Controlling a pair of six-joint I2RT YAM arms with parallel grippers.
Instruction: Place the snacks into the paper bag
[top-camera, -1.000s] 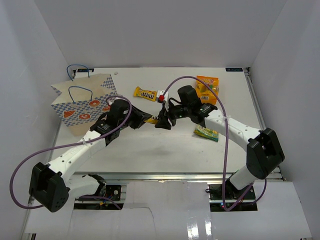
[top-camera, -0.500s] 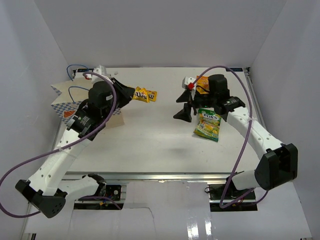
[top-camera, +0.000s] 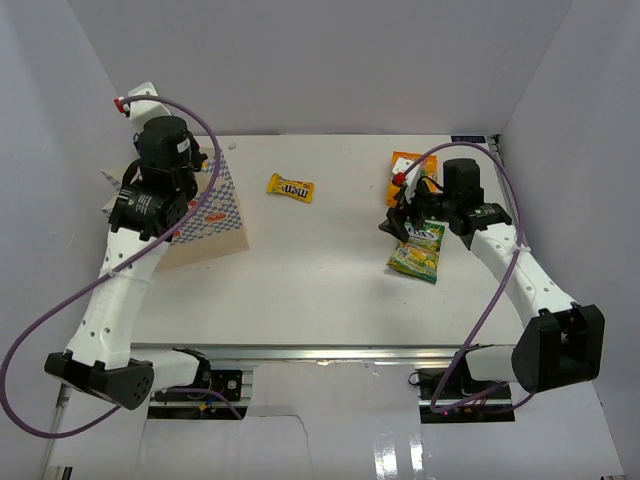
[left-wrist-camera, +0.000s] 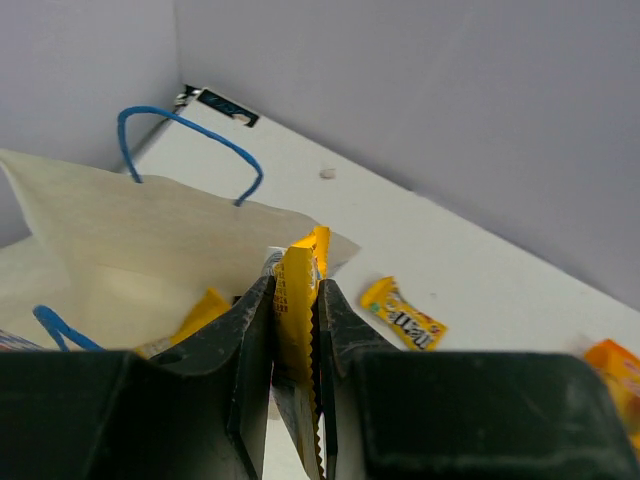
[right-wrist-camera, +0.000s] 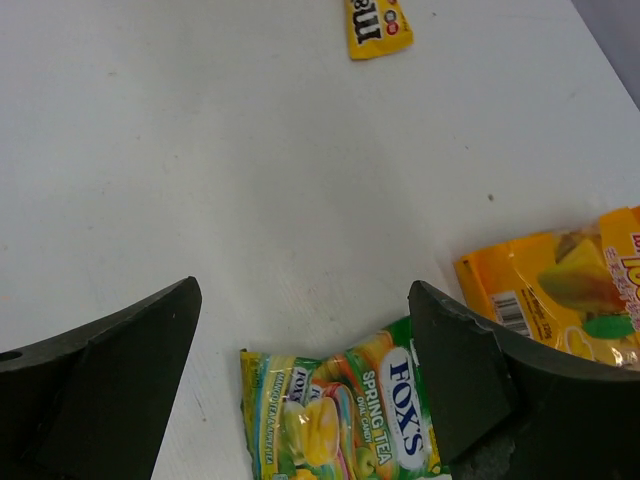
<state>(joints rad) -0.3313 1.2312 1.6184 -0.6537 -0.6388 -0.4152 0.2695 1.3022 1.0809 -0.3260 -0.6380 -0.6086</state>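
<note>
Left arm (top-camera: 125, 255) over the paper bag (top-camera: 218, 212), right end effector (top-camera: 405, 222) above the green-yellow pouch (top-camera: 418, 252).
A yellow packet (top-camera: 290, 187) lies on the desk (top-camera: 320, 290); an orange pouch (top-camera: 410, 168) sits farther back.

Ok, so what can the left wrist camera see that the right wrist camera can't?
Only the left wrist view shows the paper bag with its blue cord handle, a yellow packet pinched between the left fingers near the bag's opening, and a second yellow packet lying inside the bag. Only the right wrist view shows the green-yellow pouch, seen between the open right fingers. Both show the loose yellow packet on the table and the orange pouch.
</note>
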